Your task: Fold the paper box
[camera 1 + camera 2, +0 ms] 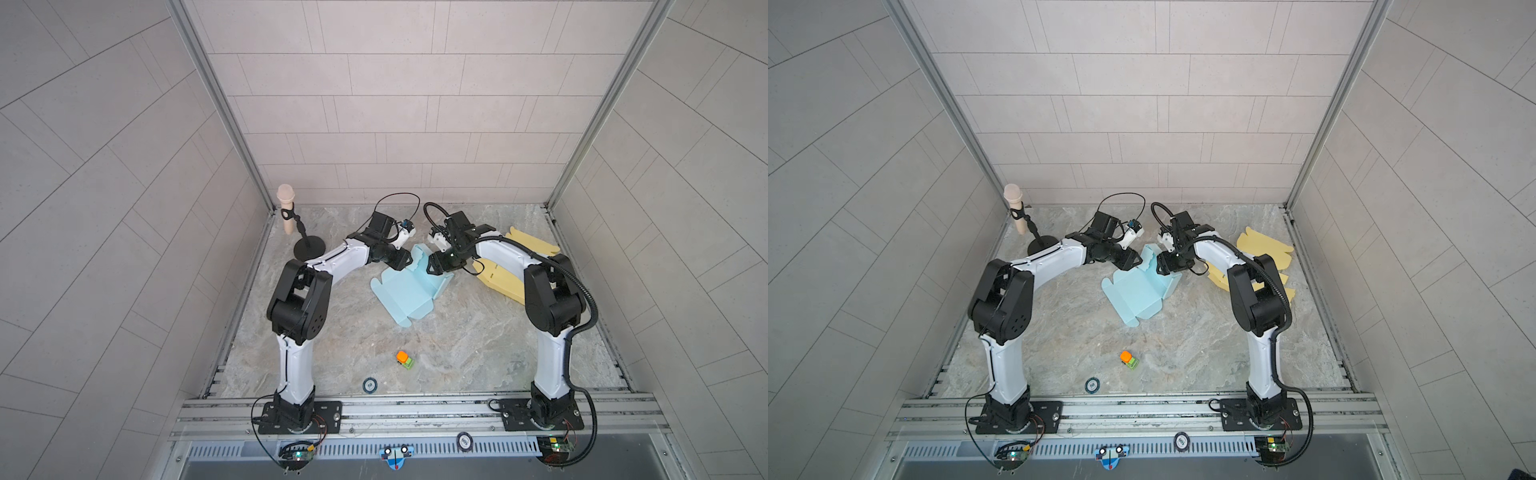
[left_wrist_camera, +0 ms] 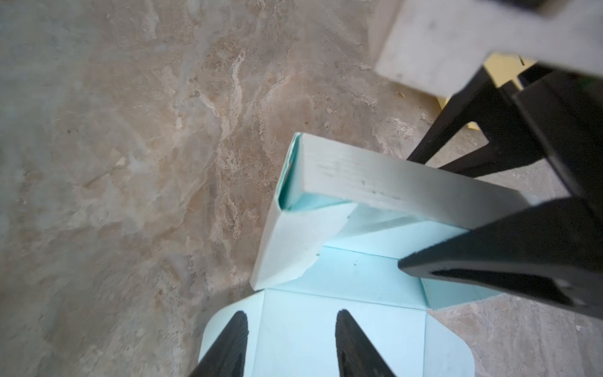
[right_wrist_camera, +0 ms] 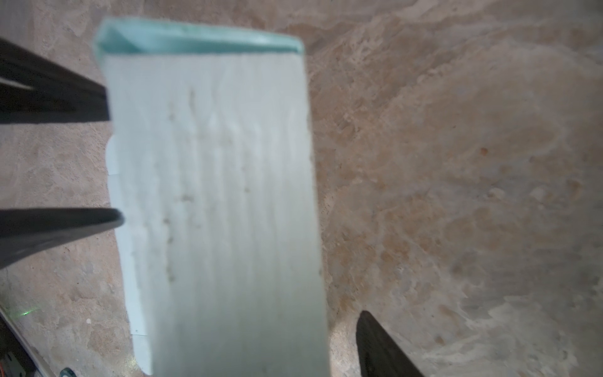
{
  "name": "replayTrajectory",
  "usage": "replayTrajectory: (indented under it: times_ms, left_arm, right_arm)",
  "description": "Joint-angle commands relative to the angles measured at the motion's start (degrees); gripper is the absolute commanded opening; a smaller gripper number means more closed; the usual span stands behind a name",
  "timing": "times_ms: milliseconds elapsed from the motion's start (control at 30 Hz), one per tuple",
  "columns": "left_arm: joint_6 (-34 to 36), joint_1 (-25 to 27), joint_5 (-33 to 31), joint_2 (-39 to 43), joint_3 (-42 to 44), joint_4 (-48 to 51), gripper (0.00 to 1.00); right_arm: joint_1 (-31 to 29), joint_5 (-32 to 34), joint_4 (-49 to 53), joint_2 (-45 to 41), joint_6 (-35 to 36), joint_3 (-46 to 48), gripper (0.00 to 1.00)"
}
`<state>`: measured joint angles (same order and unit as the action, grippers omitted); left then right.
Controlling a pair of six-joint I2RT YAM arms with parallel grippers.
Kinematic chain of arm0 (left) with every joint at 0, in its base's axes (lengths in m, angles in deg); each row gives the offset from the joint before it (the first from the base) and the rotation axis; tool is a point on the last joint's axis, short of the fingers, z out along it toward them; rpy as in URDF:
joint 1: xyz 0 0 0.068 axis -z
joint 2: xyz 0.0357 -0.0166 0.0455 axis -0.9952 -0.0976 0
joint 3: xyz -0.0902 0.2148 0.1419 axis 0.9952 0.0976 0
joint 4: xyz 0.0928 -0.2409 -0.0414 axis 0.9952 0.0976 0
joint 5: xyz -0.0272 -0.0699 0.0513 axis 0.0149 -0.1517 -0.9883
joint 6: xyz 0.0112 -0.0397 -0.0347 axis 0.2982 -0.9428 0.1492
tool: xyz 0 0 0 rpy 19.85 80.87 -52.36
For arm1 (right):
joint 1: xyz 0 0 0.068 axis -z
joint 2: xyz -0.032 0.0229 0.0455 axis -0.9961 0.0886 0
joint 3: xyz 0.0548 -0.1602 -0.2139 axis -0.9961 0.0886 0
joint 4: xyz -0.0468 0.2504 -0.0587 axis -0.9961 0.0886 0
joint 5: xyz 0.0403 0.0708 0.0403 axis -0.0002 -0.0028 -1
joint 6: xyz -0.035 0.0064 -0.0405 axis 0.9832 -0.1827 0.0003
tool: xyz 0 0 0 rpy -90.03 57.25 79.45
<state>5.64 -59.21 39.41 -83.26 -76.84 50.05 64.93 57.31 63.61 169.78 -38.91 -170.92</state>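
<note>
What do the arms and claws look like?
Both arms have white shells and black joints on black base plates. The left arm carries a thin black cable, the right arm a ribbed black conduit. The left claw and right claw each have two tapered black fingers.

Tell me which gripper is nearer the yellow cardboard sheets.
Right. The right gripper is at the raised wall of the blue paper box, just beside the yellow cardboard sheets. The left gripper hovers over the box's opposite side, farther from them.
</note>
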Motion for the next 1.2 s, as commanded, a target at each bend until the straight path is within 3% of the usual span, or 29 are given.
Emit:
replayTrajectory:
  times_ms: [0,233,900,1167]
  left_arm:
    - [1.8,0.0,2.8,-2.3,-5.1,2.4,0.48]
    - [2.6,-0.2,2.1,-6.1,-9.6,3.4,0.47]
    - [-1.5,1.5,-0.9,-9.3,-10.2,-5.7,0.41]
    - [-4.4,1.4,1.1,-11.9,-13.6,-5.8,0.47]
  right_arm:
    - [0.5,-1.9,-0.3,0.0,2.3,-0.9,0.62]
    - [1.2,-3.1,-0.7,0.2,2.0,-0.9,0.62]
    - [1.8,-7.2,-1.6,1.0,0.3,-1.1,0.6]
    - [2.6,-6.8,-1.8,1.4,-1.2,-0.6,0.59]
